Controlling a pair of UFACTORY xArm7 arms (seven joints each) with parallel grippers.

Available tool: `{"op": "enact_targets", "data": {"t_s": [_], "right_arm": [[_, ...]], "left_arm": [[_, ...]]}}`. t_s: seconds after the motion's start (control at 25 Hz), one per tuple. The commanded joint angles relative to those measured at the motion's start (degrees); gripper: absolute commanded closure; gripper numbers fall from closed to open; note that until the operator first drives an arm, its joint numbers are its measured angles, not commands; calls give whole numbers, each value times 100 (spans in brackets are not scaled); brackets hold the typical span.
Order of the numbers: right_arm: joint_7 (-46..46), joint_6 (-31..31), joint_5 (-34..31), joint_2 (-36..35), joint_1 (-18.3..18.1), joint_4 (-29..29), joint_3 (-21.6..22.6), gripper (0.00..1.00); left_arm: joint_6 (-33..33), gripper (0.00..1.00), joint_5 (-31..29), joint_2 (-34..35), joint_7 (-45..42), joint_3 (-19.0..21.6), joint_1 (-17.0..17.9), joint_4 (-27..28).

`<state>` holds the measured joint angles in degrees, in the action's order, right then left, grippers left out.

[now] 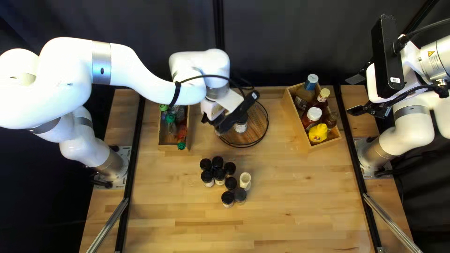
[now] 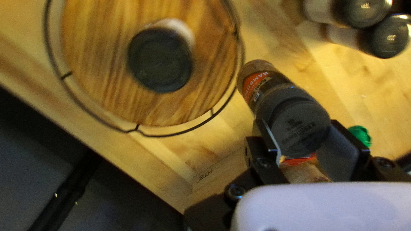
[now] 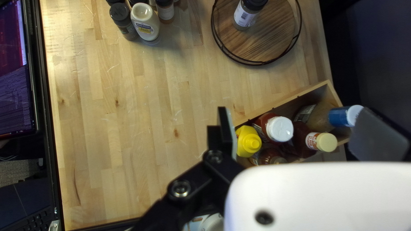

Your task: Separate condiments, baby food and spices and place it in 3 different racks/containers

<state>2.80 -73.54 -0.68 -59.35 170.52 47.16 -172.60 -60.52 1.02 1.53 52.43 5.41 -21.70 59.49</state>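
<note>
- The left gripper (image 1: 214, 121) had its two fingers closed on a spice jar (image 2: 295, 115), gripped around its dark cap, near the tray (image 1: 253, 132), on the side toward the left crate (image 1: 172, 148).
- The right gripper (image 1: 355, 95) stood wide apart with nothing in its grasp, well away from the tray, past the right crate (image 1: 323, 145).
- One dark-capped jar (image 1: 240, 126) stood upright on the tray, the only one I could make out there.
- A black wire rim (image 2: 184, 132) ran right round the tray, raised like a little fence, so anything going in sideways would have met it.
- The left arm (image 1: 154, 86) reached in from the left crate's side of the tray, its wrist and a loop of black cable (image 1: 211, 76) hiding part of the tray from above.
- Nearer me than the tray sat eight dark-capped jars (image 1: 219, 174), bunched close, with a cream bottle (image 1: 245, 179) beside them.
- To the tray's left, the left crate held green-capped bottles (image 1: 171, 118).
- To the tray's right, the right crate held a yellow bottle (image 1: 318, 133), a white-capped red one (image 1: 313, 115), a blue-capped one (image 1: 309, 84), a cream-capped one (image 1: 322, 97) and a brown one (image 1: 331, 119).
- Across the table from the tray, past the near edge, stood a lit screen (image 3: 12, 68).
</note>
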Motion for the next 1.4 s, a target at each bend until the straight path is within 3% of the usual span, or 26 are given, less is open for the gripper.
{"op": "enact_targets", "data": {"t_s": [0.04,0.64,0.72,0.76,0.8,0.88,0.92,0.96,1.0,1.08,1.4], "right_arm": [[0,0,0,0,0,0,0,0],[0,0,0,0,0,0,0,0],[0,0,0,0,0,0,0,0],[0,0,0,0,0,0,0,0],[0,0,0,0,0,0,0,0],[0,0,0,0,0,0,0,0],[0,0,0,0,0,0,0,0],[0,0,0,0,0,0,0,0],[0,0,0,0,0,0,0,0],[0,0,0,0,0,0,0,0],[0,0,0,0,0,0,0,0]], "left_arm": [[259,100,-36,-103,-175,-101,-103,-82],[712,97,-32,-662,-394,-128,-122,-42],[755,84,-13,-715,-394,-126,-122,-49],[781,82,-8,-743,-390,-130,-127,-57],[797,67,-2,-759,-387,-133,-131,-63],[810,47,18,-770,-374,-135,-137,-79],[794,30,19,-773,-377,-133,-134,-72],[782,22,16,-776,-381,-129,-130,-63],[774,6,15,-779,-383,-127,-127,-55],[739,0,1,-790,-409,-121,-116,-23],[385,0,59,-504,-610,22,34,67]]}}
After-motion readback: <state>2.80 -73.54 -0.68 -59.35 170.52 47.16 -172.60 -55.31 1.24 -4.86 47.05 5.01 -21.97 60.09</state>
